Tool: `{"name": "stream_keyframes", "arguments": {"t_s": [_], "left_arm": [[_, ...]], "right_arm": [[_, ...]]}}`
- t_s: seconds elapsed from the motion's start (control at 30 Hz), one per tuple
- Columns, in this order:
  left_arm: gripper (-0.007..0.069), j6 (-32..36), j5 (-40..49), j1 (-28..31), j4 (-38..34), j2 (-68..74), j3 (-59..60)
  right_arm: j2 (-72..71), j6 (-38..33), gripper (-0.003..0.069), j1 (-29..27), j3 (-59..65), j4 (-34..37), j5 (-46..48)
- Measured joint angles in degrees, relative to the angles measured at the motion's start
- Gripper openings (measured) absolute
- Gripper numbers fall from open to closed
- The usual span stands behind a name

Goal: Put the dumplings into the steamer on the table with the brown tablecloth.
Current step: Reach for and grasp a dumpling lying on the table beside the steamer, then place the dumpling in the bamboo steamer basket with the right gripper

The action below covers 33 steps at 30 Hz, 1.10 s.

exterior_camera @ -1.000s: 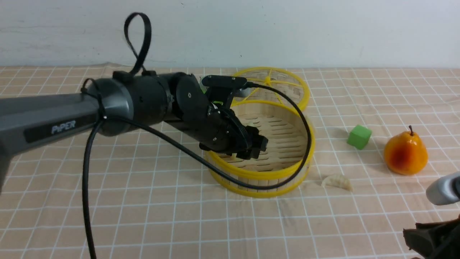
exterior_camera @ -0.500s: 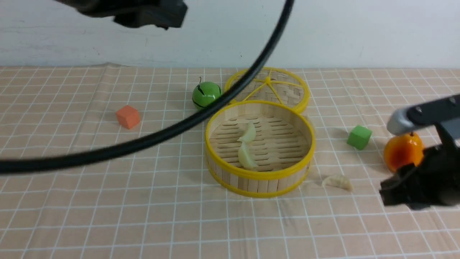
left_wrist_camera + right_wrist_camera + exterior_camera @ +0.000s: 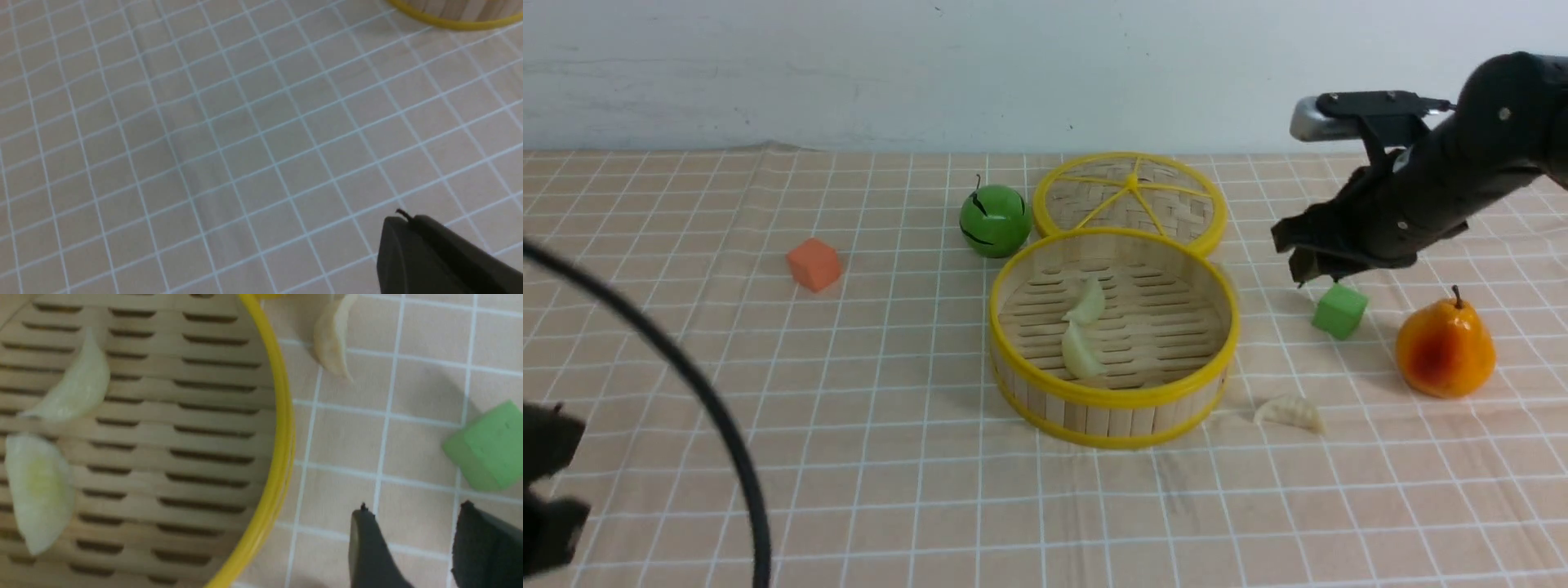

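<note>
The steamer [image 3: 1111, 398] stands mid-table on the brown tablecloth [image 3: 849, 457]. Two dumplings [image 3: 1086, 302] [image 3: 1081, 353] lie on its slatted floor. Another dumpling [image 3: 1289, 412] lies on the cloth by the steamer's front right. My right gripper [image 3: 1303, 257] hangs in the air right of the steamer, above a green cube. In the right wrist view it [image 3: 414, 510] is open and empty, with the steamer rim [image 3: 282, 428] and the outside dumpling [image 3: 333, 339] beyond it. My left gripper [image 3: 402, 218] is shut and empty over bare cloth, far from the steamer.
The woven lid [image 3: 1131, 200] lies behind the steamer, with a green toy watermelon to its left. An orange cube [image 3: 814, 264] sits at the left, a green cube [image 3: 1339, 310] and a pear [image 3: 1445, 347] at the right. A black cable [image 3: 711, 408] arcs across the lower left.
My left arm has pulled back from over the steamer to the lower left and its gripper has shut. My right arm has moved from the lower right to above the green cube, jaws widening.
</note>
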Motion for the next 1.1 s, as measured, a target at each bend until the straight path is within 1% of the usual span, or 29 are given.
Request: {"name": "stream_keyframes", "arguments": {"t_s": [0.13, 0.17, 0.2, 0.27, 0.3, 0.37, 0.47, 0.57, 0.63, 0.7, 0.77, 0.83, 0.97, 1.1], "left_arm": [[-0.0014, -2.31, -7.16, 0.0, 5.03, -5.84, 14.57], [-0.0014, -2.31, -7.53, 0.0, 5.26, -6.09, 14.57], [-0.0014, -2.44, -10.34, 0.0, 6.65, -8.06, 18.91], [-0.0014, -2.57, -14.85, 0.0, 8.89, -10.48, 22.88], [-0.0014, -2.57, -15.22, 0.0, 9.16, -10.71, 23.14], [-0.0014, -2.88, -18.31, 0.0, 11.89, -13.04, 25.6], [-0.0014, -4.21, -19.11, 0.0, 14.79, -14.04, 27.31], [-0.0014, -7.3, -19.5, 0.0, 17.87, -14.03, 27.97], [-0.0014, -9.9, -20.0, 0.0, 19.84, -14.03, 27.97], [-0.0014, -12.02, -20.25, 0.0, 21.37, -14.03, 28.01], [-0.0014, -13.56, -20.25, 0.0, 22.52, -14.03, 28.03], [-0.0014, -14.69, -20.25, 0.0, 23.29, -14.03, 28.03], [-0.0014, -15.18, -20.3, 0.0, 23.79, -14.03, 28.14], [-0.0014, -15.23, -22.26, 0.0, 24.1, -14.8, 28.14]], "right_arm": [[7.85, -0.33, 0.0311, -0.23, -8.17, 1.18, 0.46], [8.21, -0.33, 0.0311, -0.23, -8.85, 1.24, 0.46], [10.99, -0.33, 0.0323, -0.23, -11.03, 1.4, 0.28], [14.12, -0.33, 0.0342, -0.23, -13.65, 1.65, -1.02], [14.39, -0.33, 0.0344, -0.23, -13.88, 1.65, -1.02], [17.6, -0.33, 0.0361, -0.23, -16.4, 2.51, -3.47], [20.66, -0.33, 0.0365, -0.23, -18.65, 4.67, -5.92], [23.78, -0.92, 0.0365, -0.12, -19.97, 7.44, -8.68], [25.57, -2.41, 0.0351, 0.21, -20.25, 8.12, -10.72], [26.47, -4.1, 0.032, 0.38, -20.34, 8.32, -11.84], [26.65, -5.93, 0.0246, 0.57, -20.56, 8.47, -11.75], [26.35, -7.5, 0.0195, 0.49, -20.57, 8.52, -10.8], [24.05, -9.07, 0.0197, 0.43, -20.28, 8.28, -6.43], [17.18, -9.46, 0.0197, 0.5, -20.23, 8.71, -2.91]]}}
